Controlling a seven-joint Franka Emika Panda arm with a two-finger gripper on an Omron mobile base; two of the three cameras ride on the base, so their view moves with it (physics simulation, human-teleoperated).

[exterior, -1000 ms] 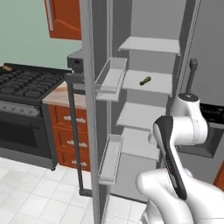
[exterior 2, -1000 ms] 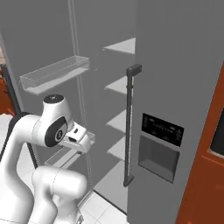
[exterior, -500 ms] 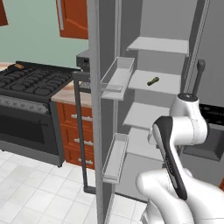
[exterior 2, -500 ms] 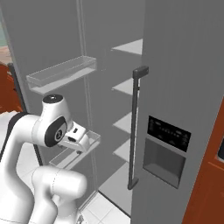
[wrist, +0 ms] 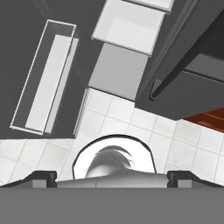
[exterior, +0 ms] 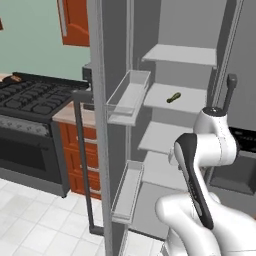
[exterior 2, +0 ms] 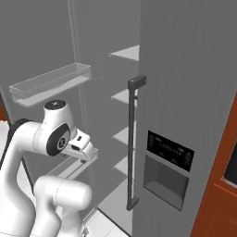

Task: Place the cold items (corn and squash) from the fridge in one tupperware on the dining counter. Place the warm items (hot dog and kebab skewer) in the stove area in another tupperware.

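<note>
The fridge (exterior: 102, 150) stands open, its white shelves bare except for one small thing. That is the green squash (exterior: 173, 97), lying on the second shelf from the top. My white arm is folded in front of the shelves, with the hand (exterior 2: 78, 144) held low by the open door. In the hand view my gripper (wrist: 112, 178) looks straight down at the tiled floor, open, with nothing between its widely spaced fingertips (wrist: 43, 177). Left of the fridge is the black stove (exterior: 30, 100). A small tan shape (exterior: 14, 78) lies at its far left, too small to name.
The open left door carries two clear bins (exterior: 129, 95) (exterior: 127, 190) and a dark bar handle (exterior: 82, 160). The shut right door (exterior 2: 185, 69) has a handle (exterior 2: 133, 139) and a dark dispenser panel (exterior 2: 169, 150). Red-brown drawers (exterior: 75, 150) sit between stove and fridge.
Both base views have shifted and the fridge looms larger, so the base has driven closer. The arm keeps its folded pose and the gripper stays open. The squash has not moved.
</note>
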